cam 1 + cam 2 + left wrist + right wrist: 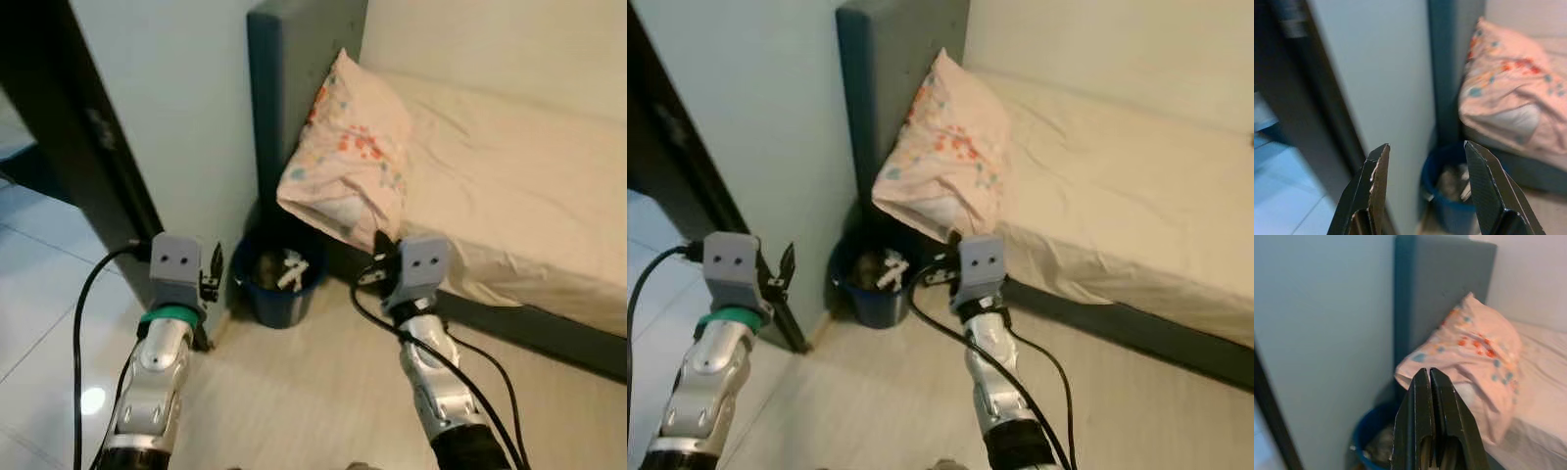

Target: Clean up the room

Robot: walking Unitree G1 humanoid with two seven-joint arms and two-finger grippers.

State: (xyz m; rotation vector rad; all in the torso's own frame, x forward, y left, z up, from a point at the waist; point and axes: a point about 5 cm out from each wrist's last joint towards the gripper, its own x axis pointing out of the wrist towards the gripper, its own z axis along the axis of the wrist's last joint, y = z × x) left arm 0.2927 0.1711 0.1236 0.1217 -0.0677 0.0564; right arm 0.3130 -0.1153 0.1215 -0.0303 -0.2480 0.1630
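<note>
A blue waste bin (277,282) stands on the floor in the corner between the wall and the bed's grey headboard (294,69); white and grey scraps lie inside it. A pink patterned pillow (353,157) leans against the headboard and overhangs the bin. My left gripper (1425,161) is open and empty, held left of the bin beside the wall. My right gripper (1430,382) is shut with nothing in it, raised just right of the bin under the pillow's edge.
The bed (509,166) with a cream sheet runs along the right. A dark door frame (88,147) stands at the left, with glossy tiles (39,294) beyond it. Pale wood floor (323,392) lies in front of the bin. Black cables trail from both wrists.
</note>
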